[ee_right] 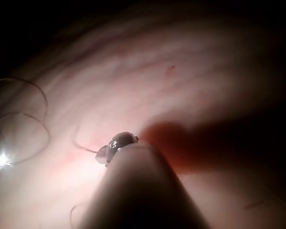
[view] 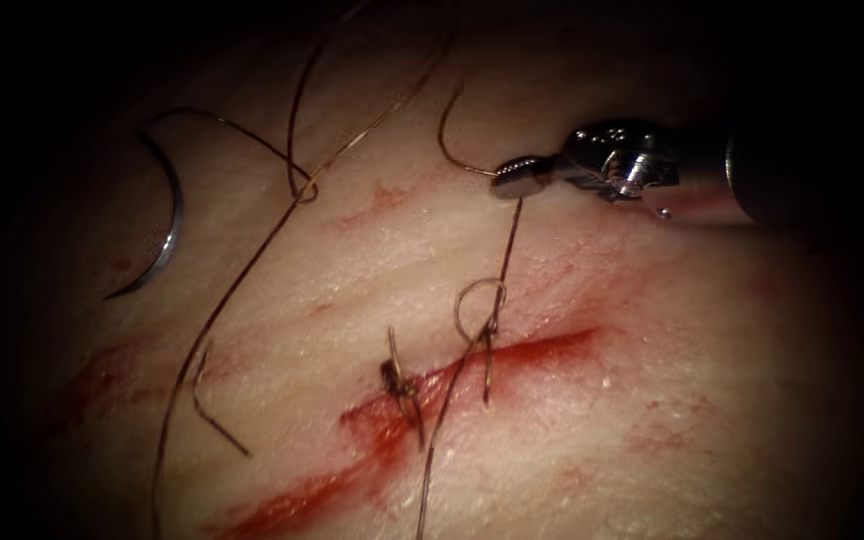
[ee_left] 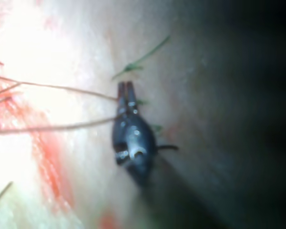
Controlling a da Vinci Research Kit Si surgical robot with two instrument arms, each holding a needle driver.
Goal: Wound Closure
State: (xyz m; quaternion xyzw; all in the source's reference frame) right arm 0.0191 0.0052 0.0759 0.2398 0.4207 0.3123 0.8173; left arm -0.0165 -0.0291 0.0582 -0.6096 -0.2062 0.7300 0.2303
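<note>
My right tool (view: 514, 178) comes in from the right above the cut (view: 532, 350), its jaws shut on the thread (view: 508, 240). From the jaws the thread runs down to a small loop (view: 479, 298) at the cut. A short tail curls up from the jaws. The curved needle (view: 170, 225) lies free on the tissue (view: 652, 420), far left of the cut, held by no tool. The left wrist view has the left tool (ee_left: 126, 88) gripping the thread (ee_left: 62, 87). The right wrist view looks past the shaft at its tip (ee_right: 102, 155).
A tied stitch (view: 399, 382) with short ends crosses the cut left of the loop. Red fluid (view: 292, 500) pools along the cut's lower left part. Long slack thread (view: 252, 250) winds over the tissue between the needle and the cut.
</note>
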